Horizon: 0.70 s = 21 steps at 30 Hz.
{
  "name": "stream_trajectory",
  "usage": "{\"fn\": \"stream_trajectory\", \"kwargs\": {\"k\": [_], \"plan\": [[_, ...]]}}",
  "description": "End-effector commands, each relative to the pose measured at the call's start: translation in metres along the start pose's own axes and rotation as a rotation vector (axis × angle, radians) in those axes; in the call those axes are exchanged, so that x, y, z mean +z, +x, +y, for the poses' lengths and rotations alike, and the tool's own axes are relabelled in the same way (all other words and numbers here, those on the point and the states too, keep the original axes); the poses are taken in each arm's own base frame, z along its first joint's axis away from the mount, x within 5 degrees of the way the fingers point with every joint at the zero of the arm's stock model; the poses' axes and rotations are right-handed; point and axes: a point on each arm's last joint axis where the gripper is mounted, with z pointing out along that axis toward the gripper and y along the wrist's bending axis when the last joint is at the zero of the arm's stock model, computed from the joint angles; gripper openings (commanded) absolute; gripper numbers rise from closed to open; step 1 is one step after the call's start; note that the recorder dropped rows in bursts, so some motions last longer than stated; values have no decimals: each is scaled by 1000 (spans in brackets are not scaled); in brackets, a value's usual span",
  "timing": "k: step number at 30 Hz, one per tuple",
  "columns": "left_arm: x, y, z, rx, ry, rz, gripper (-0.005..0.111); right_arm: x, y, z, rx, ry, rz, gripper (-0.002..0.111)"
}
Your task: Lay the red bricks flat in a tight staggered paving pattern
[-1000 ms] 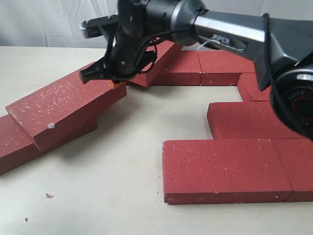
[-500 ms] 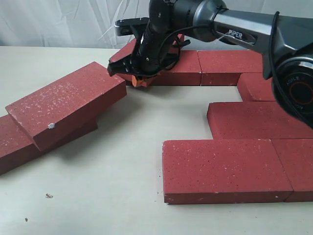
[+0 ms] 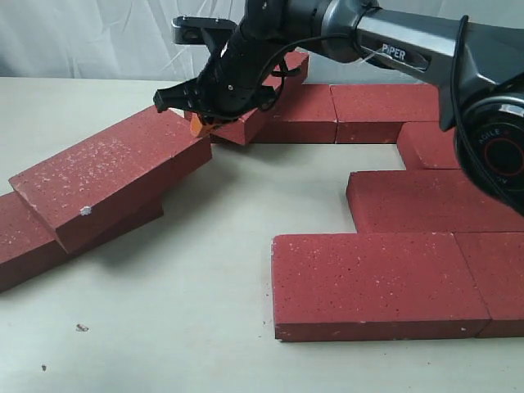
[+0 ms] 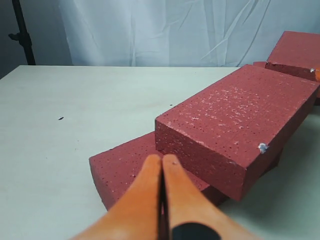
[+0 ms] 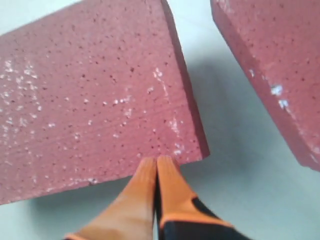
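**A:** Start at your working tip. What is it doing?

**B:** My right gripper (image 3: 199, 125) has its jaws pressed together on nothing. I judge that is deliberate: these blocks are too broad to pinch, so a closed tip serves as a blunt pusher. It sits at the far corner of the tilted brick (image 3: 106, 184). In the right wrist view it meets that brick's edge, though I cannot tell whether it truly touches.

**A:** And outward from there?

**B:** In the exterior view the tilted brick runs from my tip toward eight o'clock, where it lies across the lower brick (image 3: 24, 246) instead of flat on the table (image 3: 205, 270). Just beside my tip, at two o'clock, the propped brick (image 3: 260, 102) leans on the back row (image 3: 344, 115). The rest of the red bricks (image 3: 434, 201) lie flat and snug at four o'clock of that view, already stepped.

**A:** Your other arm?

**B:** My left gripper (image 4: 162, 162) is likewise closed and empty, out of the exterior view, pointing at the lower brick. I reckon it is placed to brace that one.

**A:** What does the next move need?

**B:** A steady shove to slide the tilted brick off its perch. The rough faces will drag, and a slip could knock the propped brick, so I would go slowly.
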Motion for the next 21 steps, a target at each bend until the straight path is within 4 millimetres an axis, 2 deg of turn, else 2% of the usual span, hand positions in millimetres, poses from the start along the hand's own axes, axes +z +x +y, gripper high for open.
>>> {"fn": "stream_trajectory", "kwargs": {"k": [1,3,4,6,8,11,15,19,21], "plan": [[0,1,0,4,0,-4,0,-2,-7,11,-54,0,-70,-1],[0,1,0,4,0,-4,0,11,-2,6,-65,20,-36,-1],[0,1,0,4,0,-4,0,26,8,0,-62,27,40,-1],[0,1,0,4,0,-4,0,42,26,-10,-83,64,207,-1],[0,1,0,4,0,-4,0,49,43,-21,-122,134,372,-1],[0,1,0,4,0,-4,0,42,43,-30,-135,246,395,-1],[0,1,0,4,0,-4,0,13,25,-18,-154,239,268,-1],[0,1,0,4,0,-4,0,0,14,-3,-136,138,166,-1],[0,1,0,4,0,-4,0,2,11,6,-132,45,130,-1]]}}
